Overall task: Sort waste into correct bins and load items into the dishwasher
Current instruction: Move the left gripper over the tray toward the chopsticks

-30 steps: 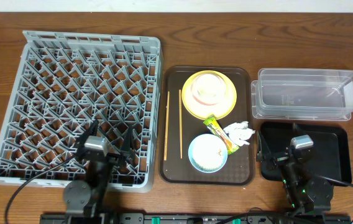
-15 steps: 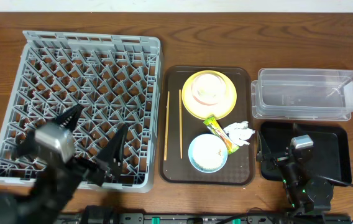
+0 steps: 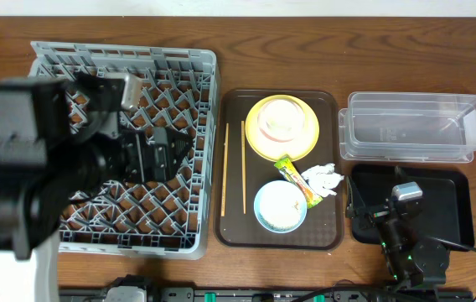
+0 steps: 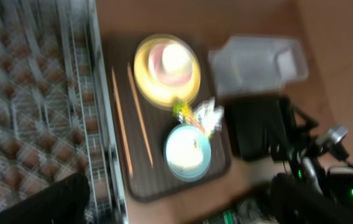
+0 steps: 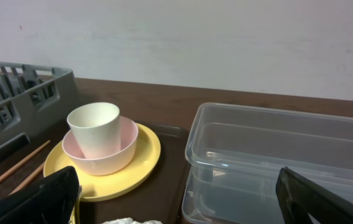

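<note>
Chopsticks of thin wood (image 3: 243, 168) lie at the left of the flat brown tray (image 3: 326, 236). Left gripper (image 4: 176, 190) hovers spread over the grey plastic lattice crate (image 3: 179, 75) left of it; right gripper (image 5: 176, 186), also spread, sits right of it.

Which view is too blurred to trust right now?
Left wrist: smeared by motion, the yellow plate and chopsticks soft-edged. Overhead: sharp on the tray, but the left arm looms blurred over the crate. Right wrist: crisp, even light.
</note>
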`<state>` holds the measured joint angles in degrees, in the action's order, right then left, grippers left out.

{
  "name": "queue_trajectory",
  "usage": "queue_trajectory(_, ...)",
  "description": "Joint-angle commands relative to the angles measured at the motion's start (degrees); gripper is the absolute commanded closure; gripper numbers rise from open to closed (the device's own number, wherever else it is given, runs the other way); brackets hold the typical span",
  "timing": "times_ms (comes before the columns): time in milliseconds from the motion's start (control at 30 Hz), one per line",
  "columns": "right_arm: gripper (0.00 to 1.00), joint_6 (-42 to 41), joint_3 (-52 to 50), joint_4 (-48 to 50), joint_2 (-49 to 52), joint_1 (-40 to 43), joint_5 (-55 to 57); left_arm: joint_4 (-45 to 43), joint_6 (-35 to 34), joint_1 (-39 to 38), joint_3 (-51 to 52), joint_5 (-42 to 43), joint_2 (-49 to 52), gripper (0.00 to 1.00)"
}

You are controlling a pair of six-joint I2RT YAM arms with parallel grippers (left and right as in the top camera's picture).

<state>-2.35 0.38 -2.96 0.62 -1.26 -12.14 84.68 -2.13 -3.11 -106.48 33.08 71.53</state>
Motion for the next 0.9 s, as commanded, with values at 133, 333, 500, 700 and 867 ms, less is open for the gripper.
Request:
queue_trajectory(133, 0.01, -0.4, -0.1, -0.2, -0.3, 0.0, -0.1, 5.7, -3.7, -0.5, 2.5, 1.0, 6.3, 0.07)
queue_trajectory(333, 0.01, -0.4, -0.1, -0.3, -0.3, 0.0, -0.1, 5.1, -3.8, -4.2, 8.2, 1.0, 9.7, 0.47)
queue_trajectory(500, 0.01, -0.4, -0.1, -0.3, -0.3, 0.0, -0.1, -2.6, -4.5, -10.5, 16.3, 1.0, 9.8, 0.57)
queue_trajectory(700, 0.01, -0.4, -0.1, -0.3, -0.3, 0.0, -0.1, -13.2, -13.5, -17.9, 24.9, -3.3, 9.8, 0.71)
queue_trajectory(867, 0.01, -0.4, -0.1, -0.3, -0.3, 0.0, -0.1, -19.0, -21.9, -25.5, 30.2, -15.8, 9.8, 0.81)
